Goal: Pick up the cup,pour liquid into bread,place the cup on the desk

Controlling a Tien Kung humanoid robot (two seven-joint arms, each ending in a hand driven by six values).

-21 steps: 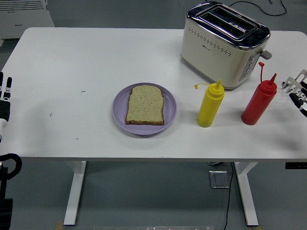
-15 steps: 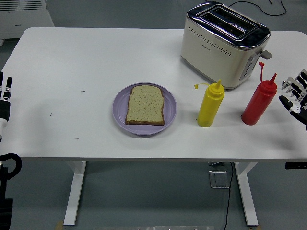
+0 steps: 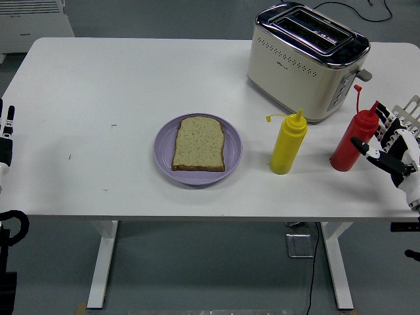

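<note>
While the task speaks of a cup, nothing cup-shaped shows on the white table (image 3: 131, 79); the likely stand-ins are two squeeze bottles, and the robot's right hand (image 3: 392, 148) is closing on the red plastic squeeze bottle (image 3: 353, 141) with its cap flipped open on a tether. That hand comes in from the right edge with its fingers spread and empty, the thumb reaching toward the bottle's lower body and the other fingers just beside its shoulder (whether any fingertip already touches is too close to call). No grasp is made, so the pick-up step looks to be only at its approach.

Everything else is undone, by the look of it. The slice of brown bread (image 3: 199, 143) lies bare on the round lilac plate (image 3: 165, 157), well apart from the red bottle, with the yellow plastic squeeze bottle (image 3: 288, 144) standing between them. A cream and chrome toaster (image 3: 305, 59) sits behind both bottles. Lifting, pouring and setting down all remain.

The left hand (image 3: 6, 138) rests at the left edge, off the table.
</note>
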